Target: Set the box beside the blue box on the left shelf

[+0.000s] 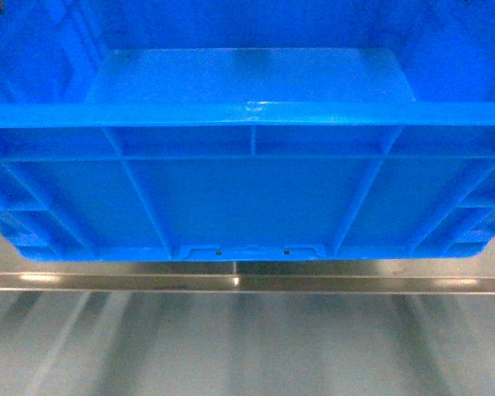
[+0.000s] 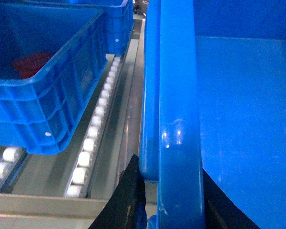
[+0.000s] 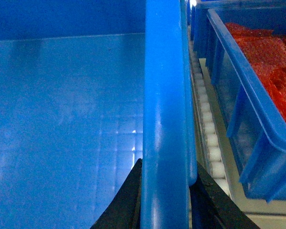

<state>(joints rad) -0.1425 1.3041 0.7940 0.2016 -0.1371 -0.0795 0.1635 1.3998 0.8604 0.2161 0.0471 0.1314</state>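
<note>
Three views: each shows the same bright-blue box, but from a different side.
Head view: the box (image 1: 247, 198) fills the upper part, its ribbed near wall facing the camera, thick rim across the top, smooth flat floor beyond; a grey metal rail (image 1: 247, 276) runs just below the box.
Left wrist view only: a second blue crate (image 2: 47, 81) left of the box, something red inside it; a rail of small white rollers (image 2: 93, 138) lies between crate and box.
Right wrist view only: a crate holding red material (image 3: 257, 86) right of the box, white rollers (image 3: 207, 129) between them.
Left gripper (image 2: 169, 200): dark fingers (image 2: 128, 200) clamped on either side of the box's left rim.
Right gripper (image 3: 164, 200): dark fingers (image 3: 126, 205) pinching the box's right rim.
Box position: at the roller shelf between the two crates; whether it touches the rollers, cannot tell.
</note>
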